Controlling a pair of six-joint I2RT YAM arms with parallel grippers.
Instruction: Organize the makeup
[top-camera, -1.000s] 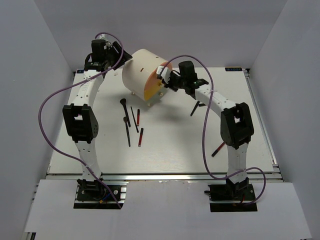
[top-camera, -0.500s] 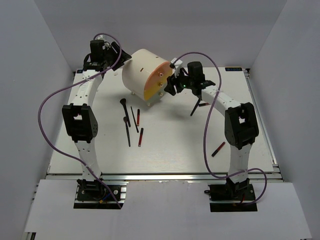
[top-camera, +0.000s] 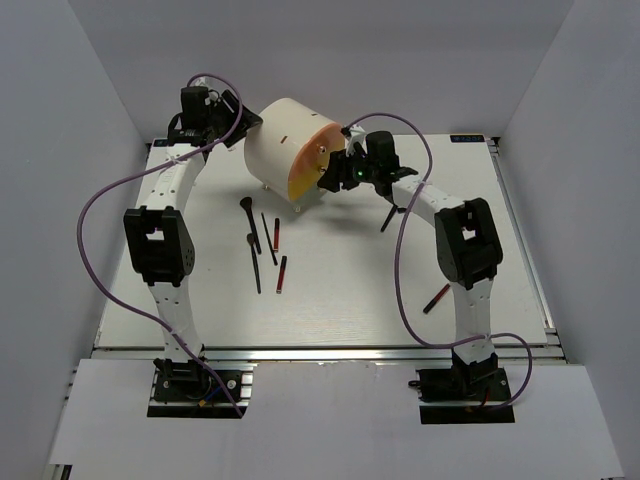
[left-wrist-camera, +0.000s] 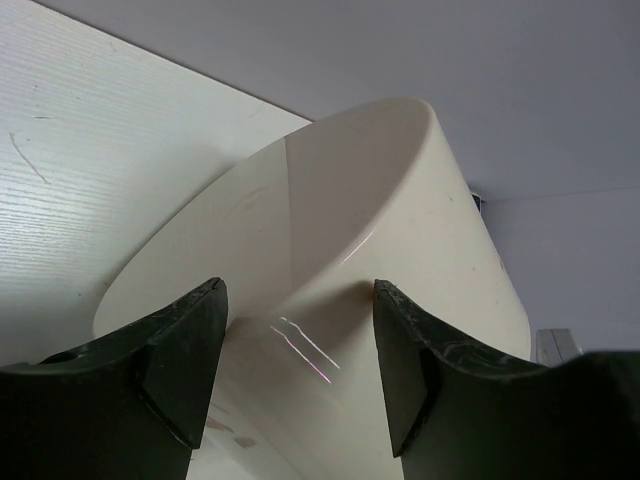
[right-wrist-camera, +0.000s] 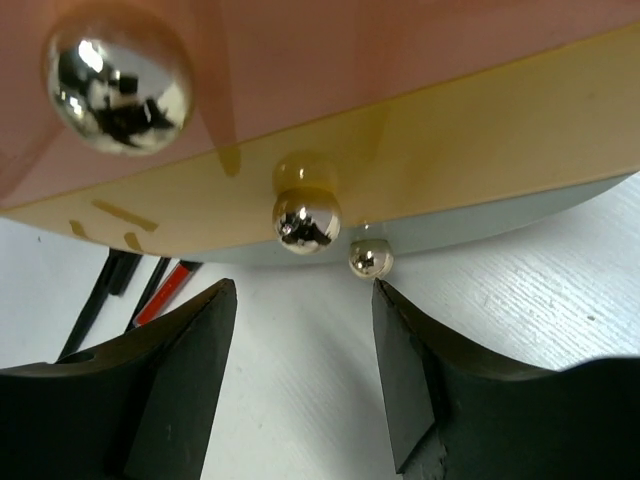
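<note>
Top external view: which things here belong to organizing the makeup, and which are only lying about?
Makeup to organize:
black brushes
red-and-black sticks
lone red stick, far right
black stick beside the right arm

Not makeup:
cream drawer box
table

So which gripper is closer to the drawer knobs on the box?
Right. The right gripper hovers open just in front of the knobs; the left gripper sits open behind the cream box, on the side away from its drawers.
</note>
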